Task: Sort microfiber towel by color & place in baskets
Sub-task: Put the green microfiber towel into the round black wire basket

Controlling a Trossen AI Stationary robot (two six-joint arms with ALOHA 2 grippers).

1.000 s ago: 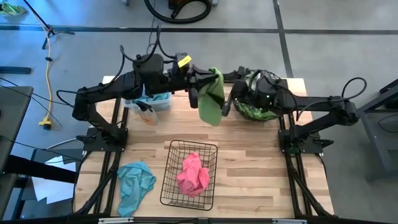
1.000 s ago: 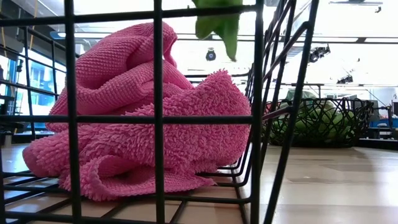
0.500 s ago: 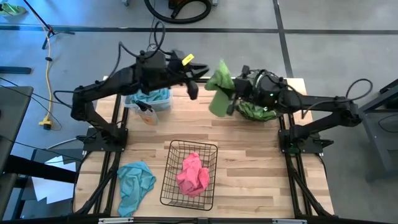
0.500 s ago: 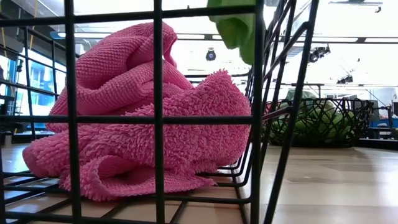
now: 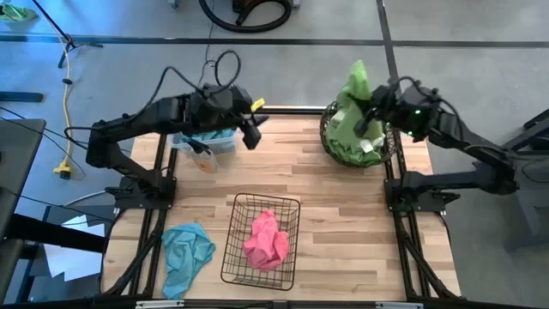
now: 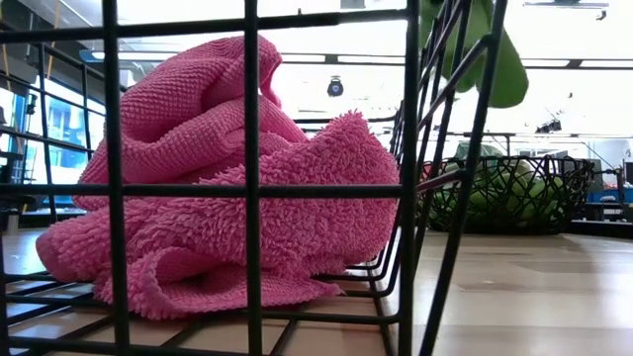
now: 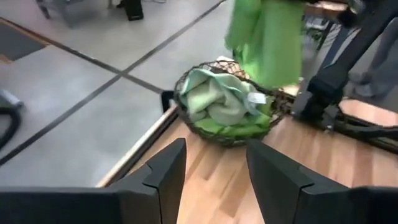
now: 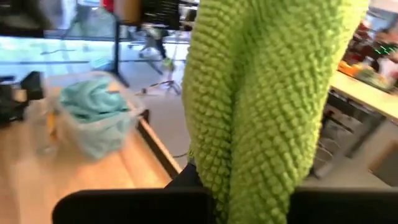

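Observation:
My right gripper (image 5: 371, 118) is shut on a lime green towel (image 5: 352, 96) at the table's far right. The towel hangs over the dark round wire basket (image 5: 327, 137), which holds more green towels (image 7: 217, 102). My left gripper (image 5: 251, 136) stands open and holds nothing near the far edge, beside the clear bin (image 5: 208, 144) of light blue towels. Another blue towel (image 5: 187, 253) lies crumpled on the table at the near left. A pink towel (image 5: 266, 240) lies in the black wire basket (image 5: 236, 257). My right gripper holds the green towel in a bunched fold (image 8: 249, 155). The cloth itself hides the fingertips. The fingers come nearly level from the table's right side. The towel hangs slack, clear of the table, above the round basket (image 7: 186, 112).
Bare wood lies between the black wire basket and the round basket, and along the table's right side. The arms' dark frames run down both table edges. Beyond the far edge is open floor with cables.
The green towel has passed from my left gripper to my right. My right gripper has shut on it and carried it toward the table's right edge, over the round basket. My left gripper has let go, opened, and drawn back toward the clear bin, tipping down.

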